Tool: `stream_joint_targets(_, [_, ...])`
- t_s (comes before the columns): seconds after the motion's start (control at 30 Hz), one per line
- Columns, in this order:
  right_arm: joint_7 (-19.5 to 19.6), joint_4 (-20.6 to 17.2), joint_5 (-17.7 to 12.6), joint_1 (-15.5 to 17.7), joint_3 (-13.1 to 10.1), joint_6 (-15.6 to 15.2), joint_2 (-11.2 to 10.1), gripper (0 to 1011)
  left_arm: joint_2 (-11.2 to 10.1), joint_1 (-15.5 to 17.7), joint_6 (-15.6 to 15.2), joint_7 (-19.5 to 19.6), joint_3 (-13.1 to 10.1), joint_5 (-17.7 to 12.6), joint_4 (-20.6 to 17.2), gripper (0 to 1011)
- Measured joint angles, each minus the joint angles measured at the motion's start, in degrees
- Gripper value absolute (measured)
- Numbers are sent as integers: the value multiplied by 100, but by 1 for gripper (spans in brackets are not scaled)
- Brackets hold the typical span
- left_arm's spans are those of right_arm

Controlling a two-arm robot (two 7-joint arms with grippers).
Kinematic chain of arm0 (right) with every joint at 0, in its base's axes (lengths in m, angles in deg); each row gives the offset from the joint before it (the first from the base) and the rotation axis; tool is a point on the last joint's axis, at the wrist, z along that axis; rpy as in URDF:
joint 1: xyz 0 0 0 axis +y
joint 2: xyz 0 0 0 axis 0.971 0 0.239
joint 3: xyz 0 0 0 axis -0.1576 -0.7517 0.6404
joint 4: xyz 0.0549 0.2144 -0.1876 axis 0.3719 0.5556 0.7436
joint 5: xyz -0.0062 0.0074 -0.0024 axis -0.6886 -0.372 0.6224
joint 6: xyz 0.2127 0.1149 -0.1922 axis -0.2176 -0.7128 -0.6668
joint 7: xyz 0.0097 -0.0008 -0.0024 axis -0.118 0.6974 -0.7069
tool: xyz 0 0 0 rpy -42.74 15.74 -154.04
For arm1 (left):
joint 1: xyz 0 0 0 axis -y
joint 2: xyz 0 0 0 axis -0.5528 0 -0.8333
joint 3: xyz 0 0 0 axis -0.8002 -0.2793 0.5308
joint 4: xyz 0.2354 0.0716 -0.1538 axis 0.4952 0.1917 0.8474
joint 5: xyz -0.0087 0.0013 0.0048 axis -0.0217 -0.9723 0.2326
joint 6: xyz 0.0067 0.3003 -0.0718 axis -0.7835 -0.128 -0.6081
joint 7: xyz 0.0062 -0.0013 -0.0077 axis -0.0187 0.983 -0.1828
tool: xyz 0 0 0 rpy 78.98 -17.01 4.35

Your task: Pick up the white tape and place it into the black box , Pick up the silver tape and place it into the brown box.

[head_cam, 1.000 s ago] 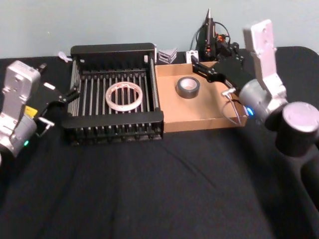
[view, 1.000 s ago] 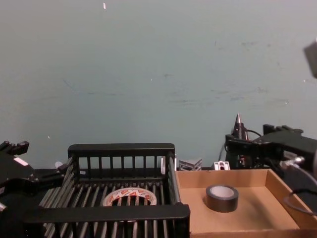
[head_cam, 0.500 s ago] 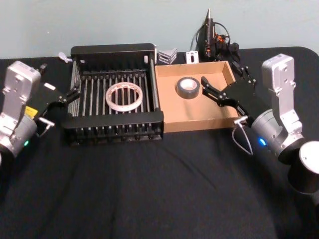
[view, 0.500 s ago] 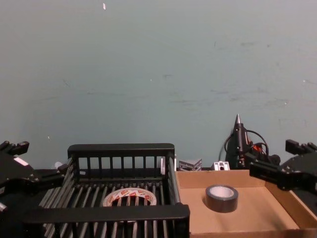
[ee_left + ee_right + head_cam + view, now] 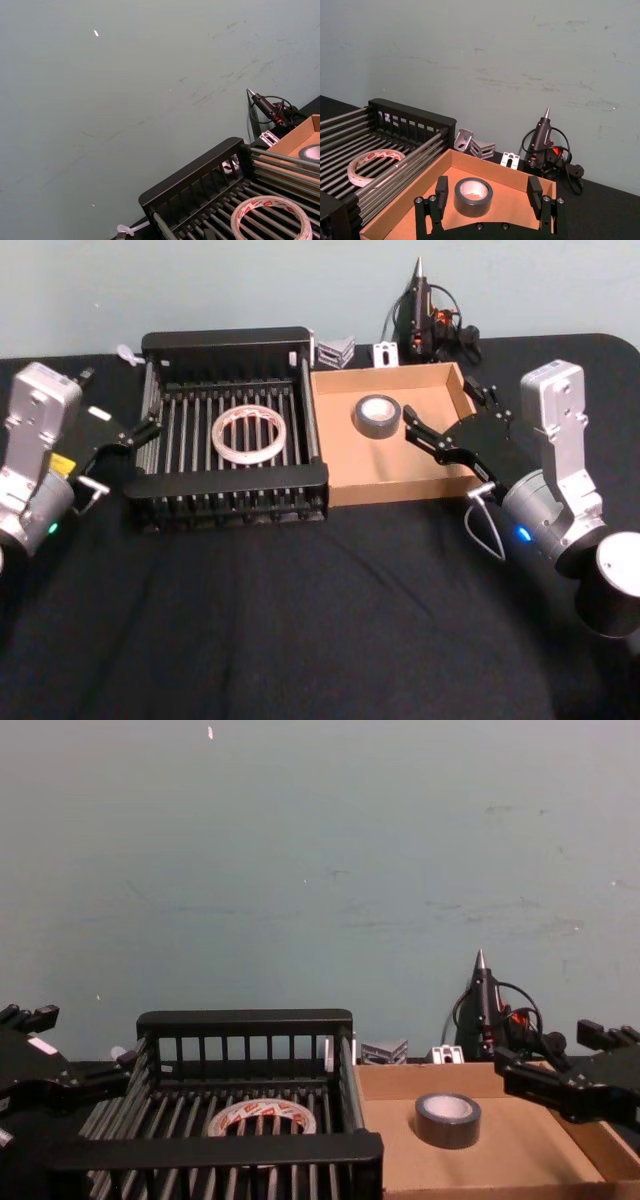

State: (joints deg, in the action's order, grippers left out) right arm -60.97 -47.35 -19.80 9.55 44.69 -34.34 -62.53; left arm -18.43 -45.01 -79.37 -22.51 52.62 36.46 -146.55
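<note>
Jaws are wide open on the right gripper (image 5: pixel 490 197), empty, with the silver tape (image 5: pixel 473 196) sitting just ahead between them in the brown box (image 5: pixel 385 475); the left gripper (image 5: pixel 128 438) beside the black box (image 5: pixel 225 488) is spread too; the white tape (image 5: pixel 248 434) lies inside it; looks like both placements are done, so next is just backing off; the red print on the white roll is unreadable.

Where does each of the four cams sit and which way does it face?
Head: high, looking down at the black box and brown box; left gripper and right gripper, both open.
Chest: low, facing the wall across both boxes; a gripper at each lower edge.
Left wrist: beside the black box, angled up at the wall; white tape low in frame.
Right wrist: facing the brown box, its own open fingers flanking the silver tape.
Shared: both tapes appear in every view.
</note>
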Motion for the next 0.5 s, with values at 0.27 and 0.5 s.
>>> stream_joint_targets(0.27, [-1, 0, -4, -2, 1, -1, -3, 1003, 0, 0, 0, 0, 0, 0, 0, 1001])
stream_joint_targets(0.5, [-2, 0, -6, -4, 1, -1, -6, 1003, 0, 0, 0, 0, 0, 0, 0, 1001])
